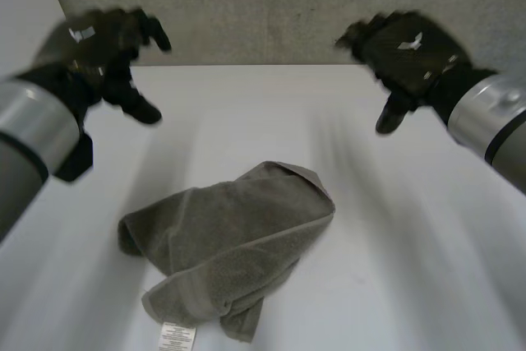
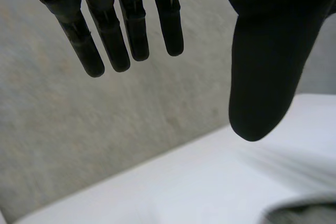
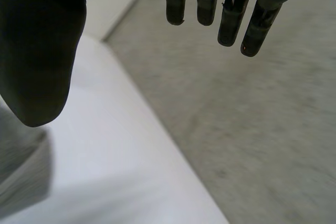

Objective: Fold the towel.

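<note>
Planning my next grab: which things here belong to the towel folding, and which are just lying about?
Job: towel, crumpled, not yet folded; left hand and right hand, both open, touching nothing.
Not the job: white table under the towel; grey wall behind it.

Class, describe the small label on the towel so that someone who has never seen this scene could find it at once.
Start at the white table: a crumpled grey-brown towel lies on its near half. Follow the towel to the hem nearest the camera, where a small label sticks out. It is white with fine print, flat and smooth, unlike the plain fuzzy cloth it hangs from.
</note>
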Controlling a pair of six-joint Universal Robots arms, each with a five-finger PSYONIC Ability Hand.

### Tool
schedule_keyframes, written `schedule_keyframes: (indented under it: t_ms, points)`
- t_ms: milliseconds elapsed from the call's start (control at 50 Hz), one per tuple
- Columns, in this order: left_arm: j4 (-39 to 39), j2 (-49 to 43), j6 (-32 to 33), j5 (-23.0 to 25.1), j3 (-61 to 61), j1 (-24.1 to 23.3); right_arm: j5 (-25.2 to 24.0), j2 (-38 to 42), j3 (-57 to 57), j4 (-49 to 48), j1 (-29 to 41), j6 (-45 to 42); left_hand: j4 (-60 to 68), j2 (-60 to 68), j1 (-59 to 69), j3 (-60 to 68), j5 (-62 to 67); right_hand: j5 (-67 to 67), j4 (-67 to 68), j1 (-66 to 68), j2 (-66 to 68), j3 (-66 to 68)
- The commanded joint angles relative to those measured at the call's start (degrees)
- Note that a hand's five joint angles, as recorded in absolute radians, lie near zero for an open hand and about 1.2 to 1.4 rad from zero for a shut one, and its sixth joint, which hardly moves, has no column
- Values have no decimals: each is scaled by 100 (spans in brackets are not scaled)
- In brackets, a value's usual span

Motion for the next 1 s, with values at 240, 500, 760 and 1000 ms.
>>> schedule_keyframes:
  t_ms: [240, 500, 760, 1000]
  points:
    - [81, 68, -145, 813, -2477, -284, -787, 1768, 294, 981, 125, -944, -1677, -1678, -1679, -1671, -1675, 450, 277, 503, 354, 400]
    - [537, -1152, -93, 699, -2443, -337, -822, 2570, 259, 585, 284, -909, -1126, -1127, -1128, -1120, -1124, 1105, 933, 1159, 1010, 1056]
    - [828, -2217, -40, 163, -2047, -407, -602, 2675, 320, -373, 679, -672, 3007, 3006, 3006, 3013, 3009, 4369, 4196, 4422, 4273, 4319]
    - [934, -1963, 540, 30, -16, -460, 705, 2667, -1065, -1266, 794, -111, 5015, 5014, 5013, 5021, 5017, 6617, 6444, 6670, 6521, 6567]
